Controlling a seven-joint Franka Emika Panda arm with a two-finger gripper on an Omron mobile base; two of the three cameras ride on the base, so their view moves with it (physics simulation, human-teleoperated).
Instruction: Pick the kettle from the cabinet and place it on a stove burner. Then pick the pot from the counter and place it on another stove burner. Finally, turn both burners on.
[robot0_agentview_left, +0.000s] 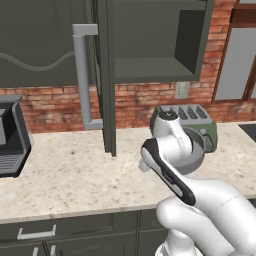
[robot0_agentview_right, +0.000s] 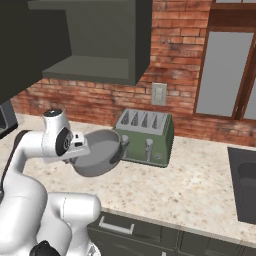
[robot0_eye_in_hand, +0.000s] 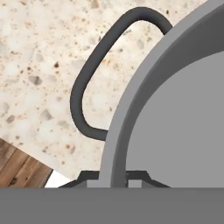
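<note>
My gripper (robot0_eye_in_hand: 114, 177) is shut on the rim of the grey pot (robot0_agentview_right: 97, 152), one fingertip inside the wall and one outside. The pot hangs tilted over the beige counter (robot0_agentview_right: 190, 190), just in front of the green toaster. One dark loop handle (robot0_eye_in_hand: 87, 83) juts from the pot's side next to my fingers. In the left base view my arm covers most of the pot (robot0_agentview_left: 198, 145). The dark grey cabinet (robot0_agentview_left: 150, 70) stands open, its door and bar handle (robot0_agentview_left: 82, 75) swung out to the left. A dark grey sink (robot0_agentview_right: 245, 185) shows at the far right. The kettle is out of view.
The green toaster (robot0_agentview_right: 145, 132) stands against the brick wall right behind the pot. A dark coffee machine (robot0_agentview_left: 10, 135) sits at the counter's left end. The open cabinet door's lower edge (robot0_agentview_left: 109, 145) hangs well above the counter. Drawers (robot0_agentview_right: 120, 227) run below the counter's front edge.
</note>
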